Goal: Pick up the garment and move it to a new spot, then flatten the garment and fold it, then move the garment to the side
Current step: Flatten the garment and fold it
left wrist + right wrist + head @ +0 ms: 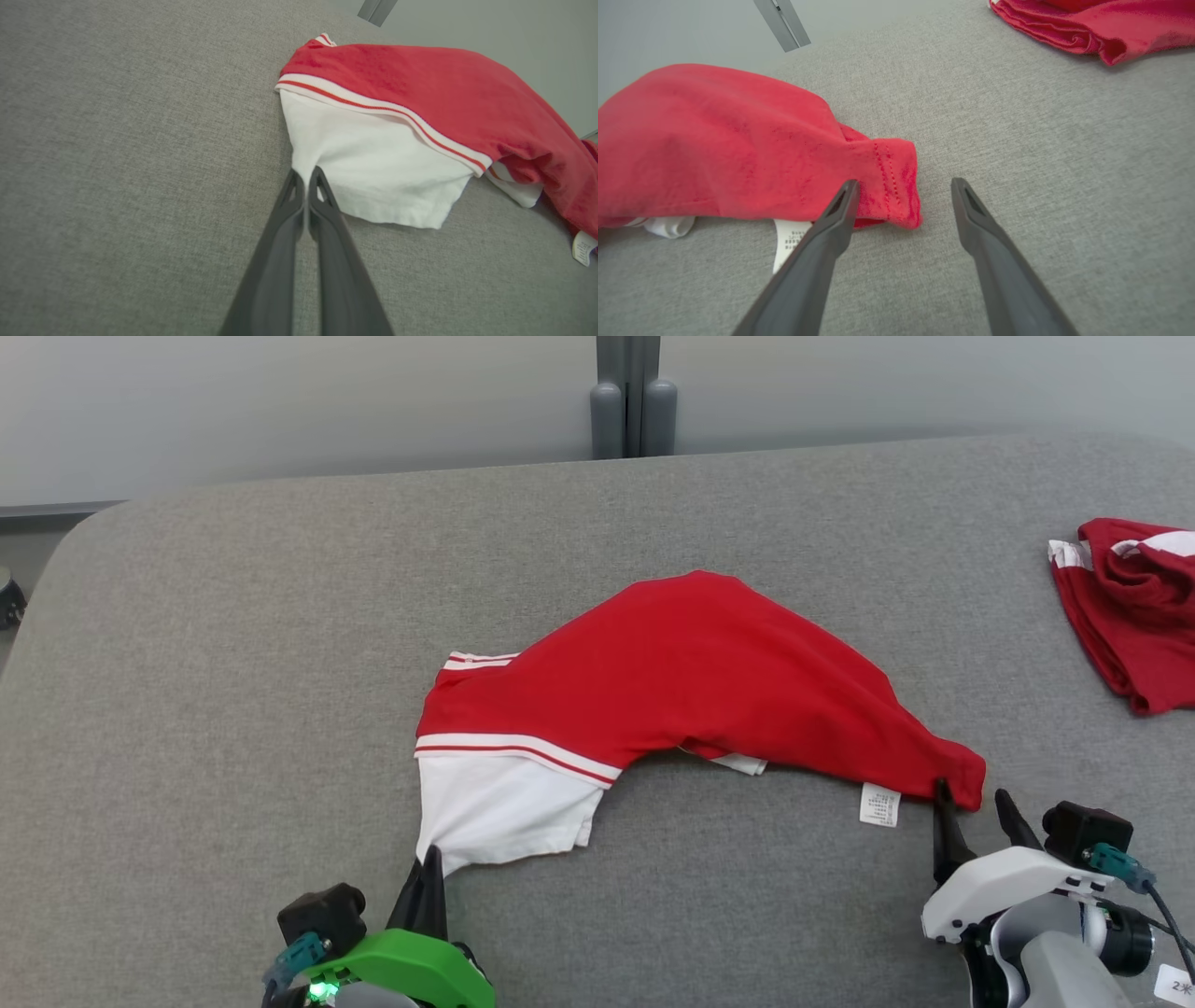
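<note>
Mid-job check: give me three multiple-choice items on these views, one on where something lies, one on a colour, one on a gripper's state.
1. In the head view, where on the grey surface does the bunched second garment lie?
A. left edge
B. right edge
C. near middle

2. What colour is the part of the spread garment that the left gripper pinches?
A. white
B. red
C. grey

3. How does the right gripper stand?
A. shut on the care label
B. open, at the red corner
C. shut on nothing

Answers:
1 B: it sits against the head view's right edge.
2 A: the shut fingers meet on the corner of the white panel.
3 B: its fingers stand apart with the red corner between them.
</note>
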Controlling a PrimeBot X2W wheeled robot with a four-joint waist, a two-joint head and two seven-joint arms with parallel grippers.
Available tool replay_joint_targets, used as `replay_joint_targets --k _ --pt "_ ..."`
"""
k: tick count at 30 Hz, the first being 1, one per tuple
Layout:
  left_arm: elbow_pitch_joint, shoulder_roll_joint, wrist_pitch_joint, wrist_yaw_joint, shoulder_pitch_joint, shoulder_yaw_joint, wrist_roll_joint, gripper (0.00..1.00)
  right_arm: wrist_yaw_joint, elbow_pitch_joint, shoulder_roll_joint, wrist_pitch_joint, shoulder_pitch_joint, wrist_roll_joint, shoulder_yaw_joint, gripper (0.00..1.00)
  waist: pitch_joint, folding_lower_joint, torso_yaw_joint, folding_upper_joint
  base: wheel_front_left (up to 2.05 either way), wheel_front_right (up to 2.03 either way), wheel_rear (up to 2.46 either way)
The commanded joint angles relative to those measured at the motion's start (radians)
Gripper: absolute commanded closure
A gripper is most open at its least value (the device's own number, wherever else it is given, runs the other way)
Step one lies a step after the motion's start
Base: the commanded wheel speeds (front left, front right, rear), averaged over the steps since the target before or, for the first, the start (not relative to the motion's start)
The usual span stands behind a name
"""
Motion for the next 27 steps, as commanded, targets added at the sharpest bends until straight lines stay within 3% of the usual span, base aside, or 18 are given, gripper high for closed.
replay_joint_targets --k 1,4,5,7,8,11,12,13,21,27 --pt "-0.008 0.007 0.003 0.007 0.016 -0.003 0.01 1.0 -0.001 0.028 -0.003 -0.003 -0.017 0.011 0.008 0.0 -0.002 0.0 0.004 0.0 0.0 0.0 0.0" --pt "-0.017 0.009 0.009 0.011 0.019 -0.007 0.012 1.0 -0.001 0.073 -0.003 -0.004 -0.039 0.041 0.029 0.0 -0.005 0.0 0.009 0.0 0.0 0.0 0.0" --pt "-0.02 0.01 0.009 0.014 0.021 -0.007 0.011 1.0 -0.001 0.086 -0.003 -0.004 -0.042 0.056 0.032 0.06 -0.006 0.0 0.01 0.0 0.0 0.0 0.0" --pt "-0.024 0.012 0.01 0.018 0.026 -0.007 0.01 1.0 -0.001 0.098 -0.003 -0.005 -0.048 0.068 0.037 0.28 -0.007 0.0 0.01 0.0 0.0 0.0 0.0" --pt "-0.026 0.014 0.011 0.018 0.03 -0.007 0.008 1.0 -0.001 0.102 -0.003 -0.005 -0.05 0.073 0.04 0.52 -0.008 0.0 0.009 0.0 0.0 0.0 0.0" --pt "-0.033 0.017 0.012 0.021 0.033 -0.007 0.005 1.0 -0.001 0.114 -0.003 -0.005 -0.053 0.073 0.041 0.74 -0.009 0.0 0.008 0.0 0.0 0.0 0.0" --pt "-0.035 0.018 0.012 0.022 0.034 -0.007 0.004 1.0 -0.001 0.114 -0.003 -0.005 -0.055 0.075 0.043 0.92 -0.009 0.0 0.007 0.0 0.0 0.0 0.0" --pt "-0.036 0.019 0.011 0.023 0.035 -0.007 0.004 1.0 -0.001 0.114 -0.003 -0.005 -0.056 0.076 0.045 1.0 -0.01 0.0 0.006 0.0 0.0 0.0 0.0" --pt "-0.083 0.027 -0.008 0.016 0.002 0.004 0.016 1.0 -0.001 -0.032 -0.003 -0.005 -0.03 0.087 0.06 1.0 -0.024 0.0 -0.008 0.0 0.0 0.0 0.0" --pt "-0.206 0.045 -0.024 0.008 -0.068 0.04 0.036 1.0 -0.001 -0.206 -0.003 -0.005 0.007 0.092 0.086 1.0 -0.062 0.0 -0.023 0.0 0.0 0.0 0.0"
